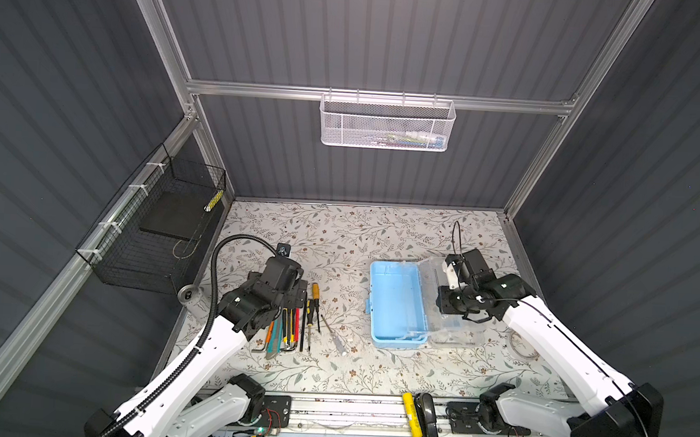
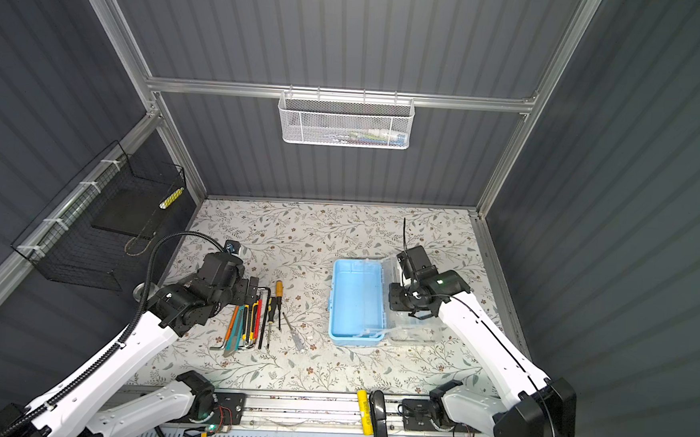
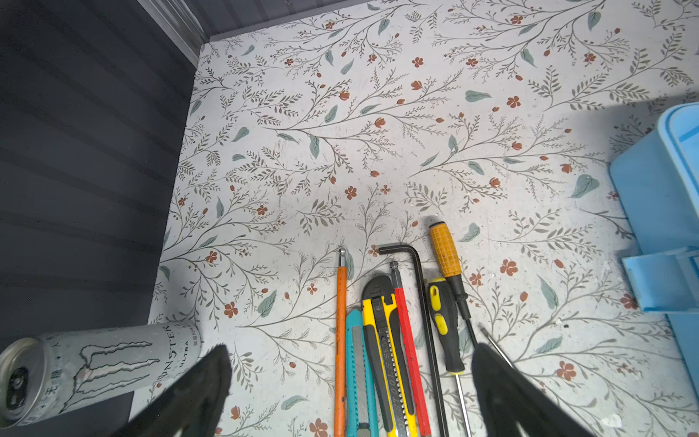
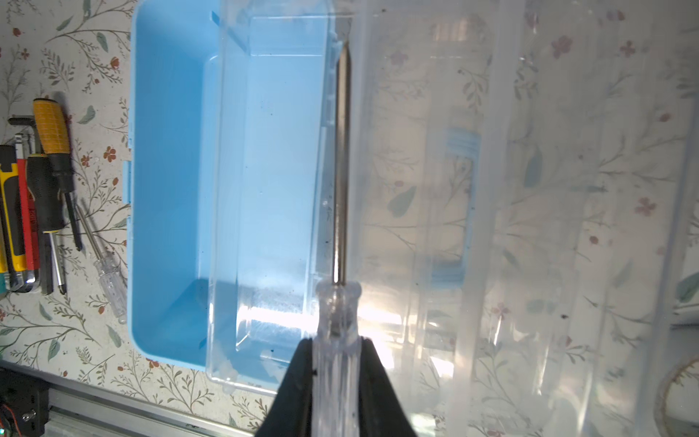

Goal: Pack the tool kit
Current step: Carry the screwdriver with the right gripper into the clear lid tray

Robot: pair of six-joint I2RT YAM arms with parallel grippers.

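Gripping a screwdriver (image 4: 342, 170), the right claw (image 4: 336, 346) hovers over the open tool kit (image 4: 170, 189).

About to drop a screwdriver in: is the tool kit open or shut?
Open. In both top views the tool kit has its clear lid swung back flat beside the base.

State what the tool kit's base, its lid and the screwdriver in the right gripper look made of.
Tool kit base: opaque light-blue plastic, smooth moulded walls.
Lid: clear plastic; the floral table shows through.
Screwdriver: shiny metal shaft, likely steel; see-through handle, probably plastic.
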